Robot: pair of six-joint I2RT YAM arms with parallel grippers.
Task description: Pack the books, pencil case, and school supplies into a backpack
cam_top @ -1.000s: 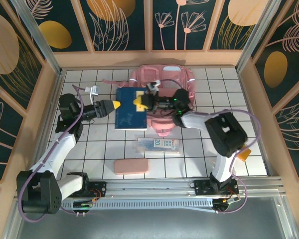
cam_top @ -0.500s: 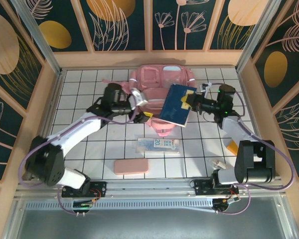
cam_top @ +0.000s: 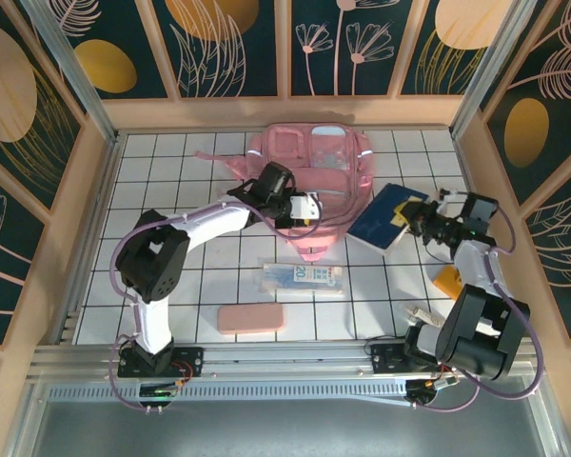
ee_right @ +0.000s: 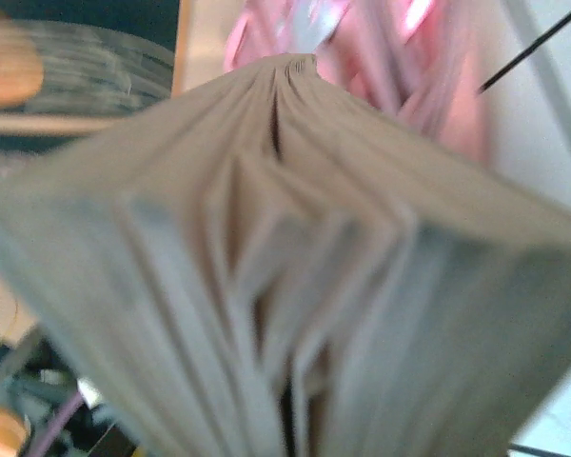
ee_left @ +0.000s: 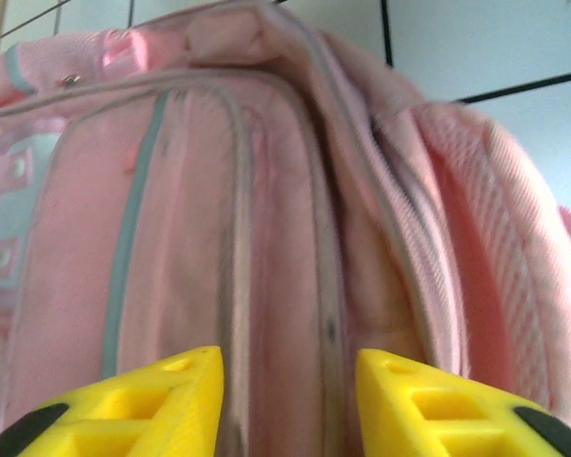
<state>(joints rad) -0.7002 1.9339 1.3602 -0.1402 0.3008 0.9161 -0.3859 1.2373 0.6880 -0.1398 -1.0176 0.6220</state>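
Backpack [cam_top: 309, 157] fabric lay straight ahead of the left tool [ee_left: 290, 381], its yellow fingers [ee_left: 171, 390] apart and released at the zipper seam. To the right of it, the right tool [cam_top: 416, 216] clenched the navy book [cam_top: 384, 217]. Back toward the arm bases from both tools, the printed packet [cam_top: 303, 277], pencil case [cam_top: 251, 318] and orange block [cam_top: 445, 282] lay on the desk [cam_top: 162, 171].

Pink backpack [cam_top: 309, 171] lies flat, far middle; my right gripper [cam_top: 415, 217] holds the navy book [cam_top: 381, 219] tilted just right of it; clear packet [cam_top: 303, 277] and salmon pencil case [cam_top: 251, 318] lie nearer, orange block [cam_top: 445, 282] rightmost
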